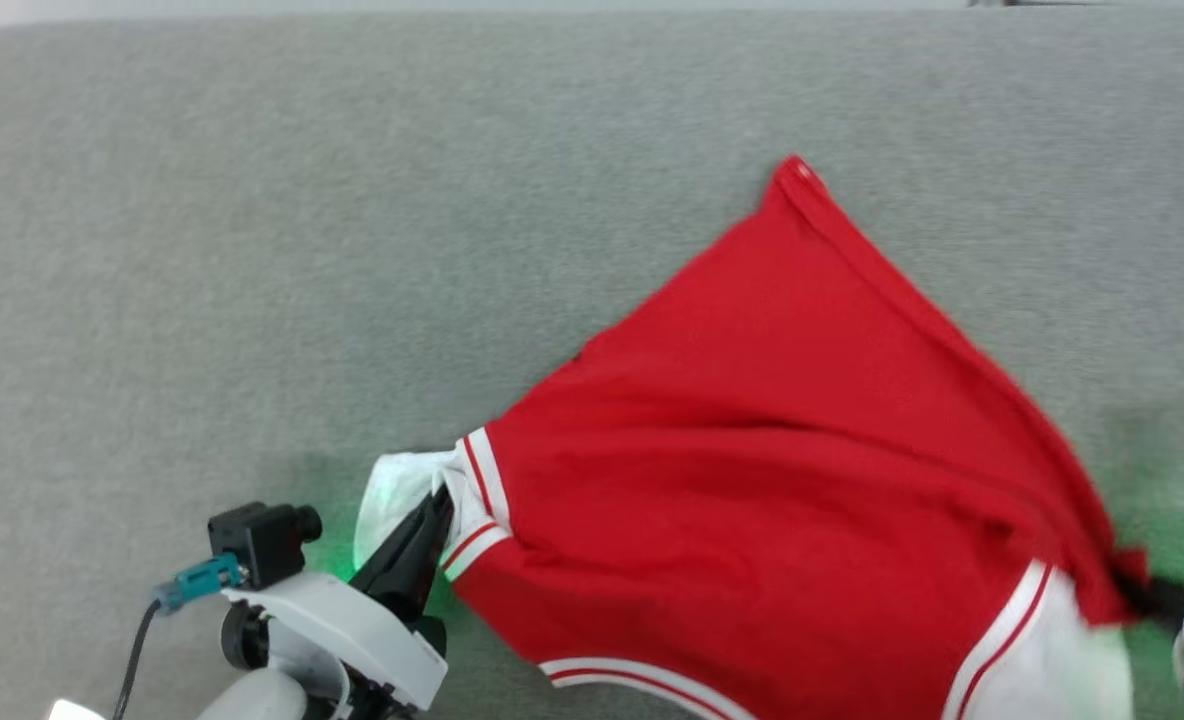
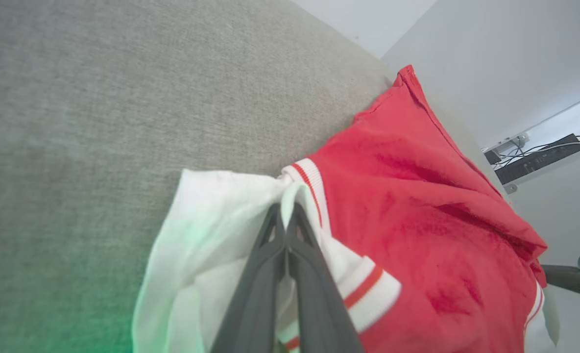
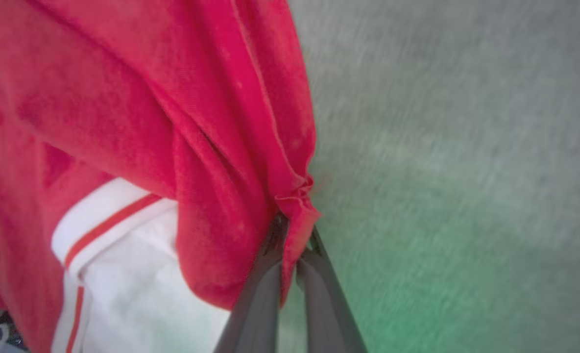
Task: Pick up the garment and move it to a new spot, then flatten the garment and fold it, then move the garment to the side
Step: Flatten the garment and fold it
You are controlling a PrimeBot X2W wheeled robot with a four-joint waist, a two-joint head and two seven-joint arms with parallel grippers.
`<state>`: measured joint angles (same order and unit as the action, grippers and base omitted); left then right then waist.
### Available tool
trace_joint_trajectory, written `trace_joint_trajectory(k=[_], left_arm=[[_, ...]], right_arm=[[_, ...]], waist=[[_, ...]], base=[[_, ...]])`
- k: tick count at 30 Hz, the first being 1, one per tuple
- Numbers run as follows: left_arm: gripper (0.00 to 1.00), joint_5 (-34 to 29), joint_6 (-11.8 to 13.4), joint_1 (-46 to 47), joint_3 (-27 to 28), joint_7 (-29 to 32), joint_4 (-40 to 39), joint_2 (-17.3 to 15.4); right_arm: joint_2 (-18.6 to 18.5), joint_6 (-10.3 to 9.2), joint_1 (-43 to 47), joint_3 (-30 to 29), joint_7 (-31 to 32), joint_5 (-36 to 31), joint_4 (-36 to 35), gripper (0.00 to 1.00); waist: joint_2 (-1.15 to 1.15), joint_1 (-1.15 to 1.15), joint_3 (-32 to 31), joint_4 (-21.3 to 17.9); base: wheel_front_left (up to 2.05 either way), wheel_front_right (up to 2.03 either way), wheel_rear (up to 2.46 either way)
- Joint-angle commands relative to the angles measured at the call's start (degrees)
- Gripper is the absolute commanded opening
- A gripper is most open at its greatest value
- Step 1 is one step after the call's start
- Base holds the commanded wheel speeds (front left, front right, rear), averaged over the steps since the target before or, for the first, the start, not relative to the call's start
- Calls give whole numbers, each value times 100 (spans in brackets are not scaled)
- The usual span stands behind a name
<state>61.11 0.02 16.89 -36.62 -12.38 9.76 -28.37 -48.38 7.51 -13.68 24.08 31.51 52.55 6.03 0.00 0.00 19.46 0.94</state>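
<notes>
While both arms have cloth in hand, I read the head view first: the garment [image 1: 782, 450] spans the near right part of the table [image 1: 352, 200], its far corner touching the table top and its near side down on it too. The left gripper [image 1: 434, 518] pinches the white sleeve [image 1: 402, 485]; the right gripper [image 1: 1147, 598], at the table's near right edge, is blurred, so its grip is hard to judge here.

Left wrist view: both fingers [image 2: 260, 274] are pressed together on the sleeve, just above the table.

Right wrist view: the fingers [image 3: 260, 294] clamp a bunched red edge, down at the table top.

I judge this to be a brief grab by the right gripper. Next I'd open the right gripper and let go of the red edge.
</notes>
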Motion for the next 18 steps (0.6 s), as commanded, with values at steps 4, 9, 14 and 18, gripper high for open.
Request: trace_joint_trajectory(k=[4, 9, 14, 18], left_arm=[[0, 47, 38, -175, 35, -19, -4, -65], [0, 32, 81, -247, 34, -14, -64, -114], [0, -15, 129, -269, -2, 17, -118, -152], [0, -36, 106, -263, -64, 50, -163, -138]], right_arm=[[335, -4, 1199, -167, 377, -321, -411, 0], [701, -4, 1673, -676, 543, -611, -869, 0], [1107, -6, 1604, -1402, 363, -1158, -1166, 100], [1107, -6, 1436, -1857, 548, -1307, -1647, 100]], waist=[[0, 0, -221, -388], [0, 0, -245, -492], [0, 0, -271, -510], [0, 0, -287, -422]], base=[[0, 0, 0], [0, 0, 0], [0, 0, 0], [0, 0, 0]])
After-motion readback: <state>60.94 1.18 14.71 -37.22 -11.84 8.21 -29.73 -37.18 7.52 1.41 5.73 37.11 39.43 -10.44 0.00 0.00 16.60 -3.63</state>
